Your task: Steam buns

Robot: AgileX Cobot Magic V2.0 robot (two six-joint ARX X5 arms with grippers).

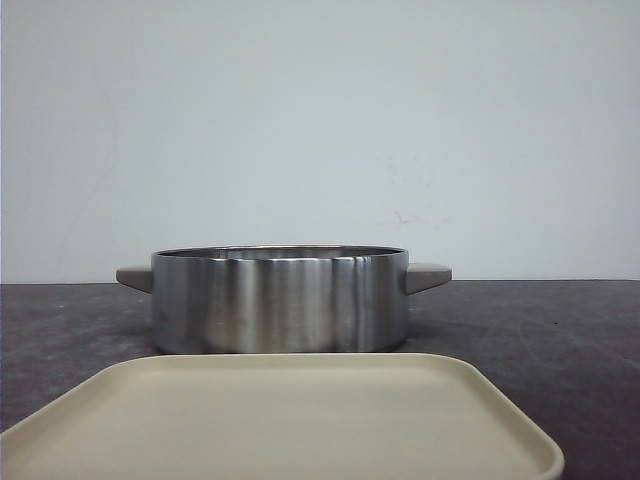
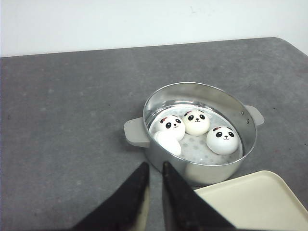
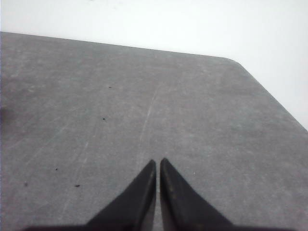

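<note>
A steel pot (image 2: 199, 171) with grey handles holds four white panda buns. Three show their faces: one (image 2: 171, 126), one (image 2: 197, 121) and one (image 2: 223, 139). The fourth bun (image 2: 168, 142) lies against the near wall with its face hidden. In the front view only the pot's wall (image 1: 280, 305) shows and the buns are hidden. My left gripper (image 2: 155, 166) hovers short of the pot's near wall, its jaws wide open with nothing between them. My right gripper (image 3: 158, 162) is open and empty over bare grey table, away from the pot.
A beige square plate (image 1: 290, 420) lies empty in front of the pot; its corner also shows in the left wrist view (image 2: 257, 202). The grey table's rounded far corner (image 3: 236, 62) and right edge lie beyond my right gripper. A white wall stands behind.
</note>
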